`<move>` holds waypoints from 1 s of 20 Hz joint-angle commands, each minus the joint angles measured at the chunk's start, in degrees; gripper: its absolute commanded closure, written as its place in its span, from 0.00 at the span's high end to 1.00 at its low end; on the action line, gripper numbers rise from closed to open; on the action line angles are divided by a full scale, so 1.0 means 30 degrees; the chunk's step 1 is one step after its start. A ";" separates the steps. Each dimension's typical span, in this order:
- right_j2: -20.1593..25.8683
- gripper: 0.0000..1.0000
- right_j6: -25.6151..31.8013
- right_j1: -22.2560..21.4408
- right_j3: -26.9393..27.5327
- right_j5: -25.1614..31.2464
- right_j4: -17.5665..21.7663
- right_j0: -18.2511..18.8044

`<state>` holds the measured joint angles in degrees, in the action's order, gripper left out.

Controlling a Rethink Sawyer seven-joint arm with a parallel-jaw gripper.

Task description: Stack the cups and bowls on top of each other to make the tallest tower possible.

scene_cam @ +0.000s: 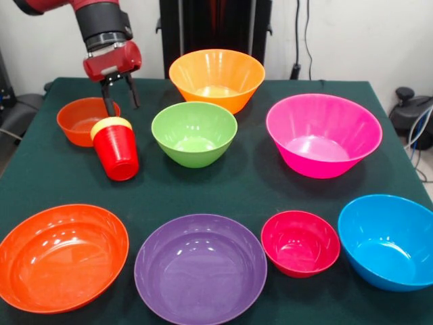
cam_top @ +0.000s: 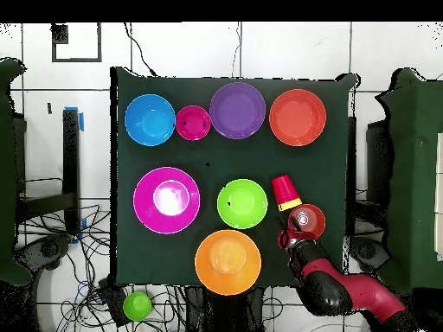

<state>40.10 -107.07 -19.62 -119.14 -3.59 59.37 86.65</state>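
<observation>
**Nested cups beside the green bowl**

Lying on its side on the worktop [scene_cam: 40, 169], the red cup [scene_cam: 117, 154] carries the yellow cup [scene_cam: 110, 125] nested in its mouth, only the yellow rim showing. The gripper [scene_cam: 120, 97] hangs just above that rim with its fingers fully open; whether they touch it cannot be told. Behind sits the small orange bowl [scene_cam: 80, 120], and beside the cups the green bowl [scene_cam: 194, 133]. Farther back stands the light orange bowl [scene_cam: 216, 79], with the magenta bowl [scene_cam: 323, 135] to its side. Along the other edge lie the orange-red bowl [scene_cam: 62, 256], purple bowl [scene_cam: 200, 269], crimson bowl [scene_cam: 300, 243] and blue bowl [scene_cam: 388, 241]. No readable writing shows.
</observation>
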 commanded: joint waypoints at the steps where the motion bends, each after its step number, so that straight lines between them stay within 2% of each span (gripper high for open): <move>1: 0.1085 1.00 0.1180 0.0496 0.2634 0.2727 0.0673 -0.0510; 11: 0.0344 1.00 0.0713 0.1673 0.3590 0.1621 0.1789 -0.0908; 20: 0.0223 1.00 0.0018 0.2258 0.3759 0.1222 0.1246 -0.1000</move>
<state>40.61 -107.07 -15.88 -114.86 -2.94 59.37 86.92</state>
